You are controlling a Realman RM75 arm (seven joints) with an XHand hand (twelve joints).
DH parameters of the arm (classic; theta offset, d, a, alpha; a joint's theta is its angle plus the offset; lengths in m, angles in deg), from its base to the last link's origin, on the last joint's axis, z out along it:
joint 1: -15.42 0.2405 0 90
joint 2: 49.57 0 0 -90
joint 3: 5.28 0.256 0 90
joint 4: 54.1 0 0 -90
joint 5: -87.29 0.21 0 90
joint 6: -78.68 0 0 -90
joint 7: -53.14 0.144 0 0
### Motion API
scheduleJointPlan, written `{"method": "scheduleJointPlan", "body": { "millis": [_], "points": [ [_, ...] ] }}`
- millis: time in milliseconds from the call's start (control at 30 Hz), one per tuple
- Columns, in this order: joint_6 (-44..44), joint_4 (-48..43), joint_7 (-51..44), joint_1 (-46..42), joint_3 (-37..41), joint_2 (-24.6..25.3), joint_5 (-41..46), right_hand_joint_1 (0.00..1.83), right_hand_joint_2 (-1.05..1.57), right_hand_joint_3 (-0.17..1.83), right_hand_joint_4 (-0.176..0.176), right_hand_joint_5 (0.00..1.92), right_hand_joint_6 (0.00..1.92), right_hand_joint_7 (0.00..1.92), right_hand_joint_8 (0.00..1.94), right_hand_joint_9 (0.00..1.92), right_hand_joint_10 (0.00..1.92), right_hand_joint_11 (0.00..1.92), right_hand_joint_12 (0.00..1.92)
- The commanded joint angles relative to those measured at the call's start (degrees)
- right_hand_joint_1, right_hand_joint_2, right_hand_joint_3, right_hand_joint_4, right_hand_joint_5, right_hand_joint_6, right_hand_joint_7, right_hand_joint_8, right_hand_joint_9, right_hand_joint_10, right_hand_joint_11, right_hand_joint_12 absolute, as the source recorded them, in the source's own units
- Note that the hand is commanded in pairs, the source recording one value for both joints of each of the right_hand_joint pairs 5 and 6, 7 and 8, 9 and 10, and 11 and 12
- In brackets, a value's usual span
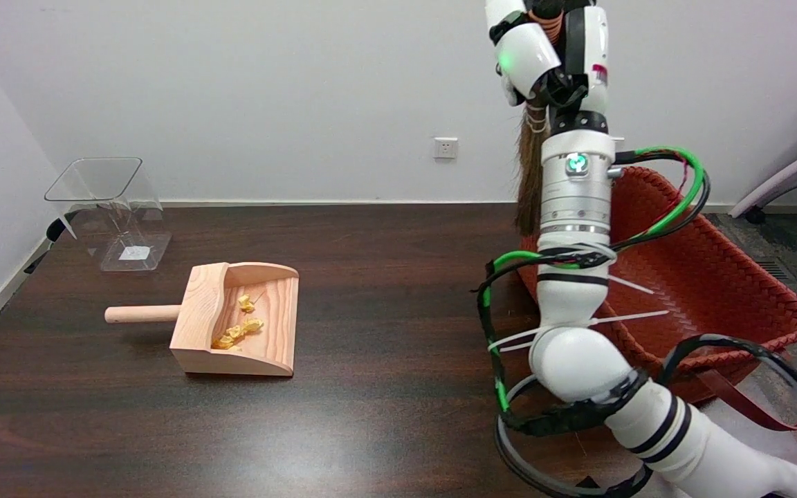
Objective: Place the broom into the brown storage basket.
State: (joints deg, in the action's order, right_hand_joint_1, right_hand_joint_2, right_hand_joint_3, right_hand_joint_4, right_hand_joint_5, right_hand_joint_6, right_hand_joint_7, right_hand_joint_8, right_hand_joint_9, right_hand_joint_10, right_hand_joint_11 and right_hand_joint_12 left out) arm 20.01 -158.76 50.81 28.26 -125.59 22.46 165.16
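Note:
My right arm rises from the lower right, and its hand is at the top edge of the head view, partly cut off. It grips the broom near the bound top of its head. The broom's brown bristles hang straight down in the air, just left of my forearm, which hides part of them. Their tips hover above the left rim of the brown woven storage basket. The basket sits tilted at the table's right end, behind my arm.
A wooden dustpan holding yellow scraps lies left of centre on the dark table, its handle pointing left. A clear plastic bin stands at the far left. A chair is at the far right.

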Motion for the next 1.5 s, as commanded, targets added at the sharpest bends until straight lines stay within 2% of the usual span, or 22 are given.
{"method": "scheduleJointPlan", "body": {
  "millis": [33,333,667,767,867,933,1500],
  "points": [
    [7.05,-2.38,1.47,-0.88,7.28,-4.35,3.71,1.00,1.57,0.49,0.000,1.92,1.92,1.92,1.92,1.92,1.92,1.92,1.92],
    [14.42,-2.45,3.40,-2.56,14.04,-8.64,5.84,1.00,1.57,0.45,0.000,1.92,1.92,1.92,1.92,1.92,1.92,1.92,1.92],
    [26.02,-2.20,2.78,-4.31,22.76,-12.60,19.02,0.99,1.57,0.42,0.000,1.92,1.92,1.92,1.92,1.92,1.92,1.92,1.92],
    [32.26,-2.13,-1.53,-4.61,25.99,-13.70,27.28,0.99,1.57,0.41,0.000,1.92,1.92,1.92,1.92,1.92,1.92,1.92,1.92],
    [34.67,-2.05,-9.43,-4.61,27.48,-14.59,34.63,0.99,1.57,0.42,0.000,1.92,1.92,1.92,1.92,1.92,1.92,1.92,1.92],
    [35.07,-2.14,-11.35,-4.61,27.81,-15.04,37.45,0.99,1.57,0.42,0.000,1.92,1.92,1.92,1.92,1.92,1.92,1.92,1.92],
    [37.93,-2.86,-11.31,-10.14,34.74,-15.68,37.45,0.99,1.57,0.44,0.000,1.92,1.92,1.92,1.92,1.92,1.92,1.92,1.92]
  ]
}}
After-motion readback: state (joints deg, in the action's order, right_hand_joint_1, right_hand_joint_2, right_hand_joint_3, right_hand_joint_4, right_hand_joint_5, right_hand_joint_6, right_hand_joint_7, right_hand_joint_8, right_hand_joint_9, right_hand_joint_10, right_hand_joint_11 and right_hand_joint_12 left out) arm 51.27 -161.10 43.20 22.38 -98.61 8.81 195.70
